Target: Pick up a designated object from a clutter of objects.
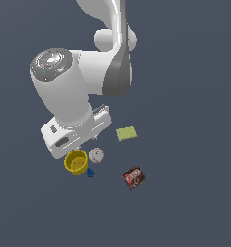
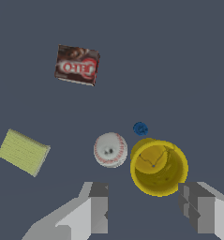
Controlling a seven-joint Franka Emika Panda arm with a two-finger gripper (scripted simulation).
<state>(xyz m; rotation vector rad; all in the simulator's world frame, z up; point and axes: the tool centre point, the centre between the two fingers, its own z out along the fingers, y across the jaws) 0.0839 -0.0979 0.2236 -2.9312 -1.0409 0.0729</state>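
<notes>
The bright yellow cup [image 1: 76, 162] stands upright on the dark floor, its hollow showing; in the wrist view the cup [image 2: 159, 167] lies just ahead of my fingers. My gripper [image 2: 148, 208] is open and empty, hovering above the cup, with one finger [image 2: 97, 206] near the baseball and the other [image 2: 202, 208] at the cup's edge. In the exterior view the gripper's fingertips just show below the white hand. The white red-stitched baseball [image 1: 96, 155] [image 2: 110, 149] sits right beside the cup. A tiny blue piece [image 1: 90, 172] [image 2: 140, 128] lies close to both.
A flat yellow-green sponge [image 1: 126, 133] [image 2: 23, 152] lies apart from the cup. A dark brown-red packet [image 1: 134, 177] [image 2: 77, 65] lies farther off. The arm's white hand [image 1: 73, 132] overhangs the cup.
</notes>
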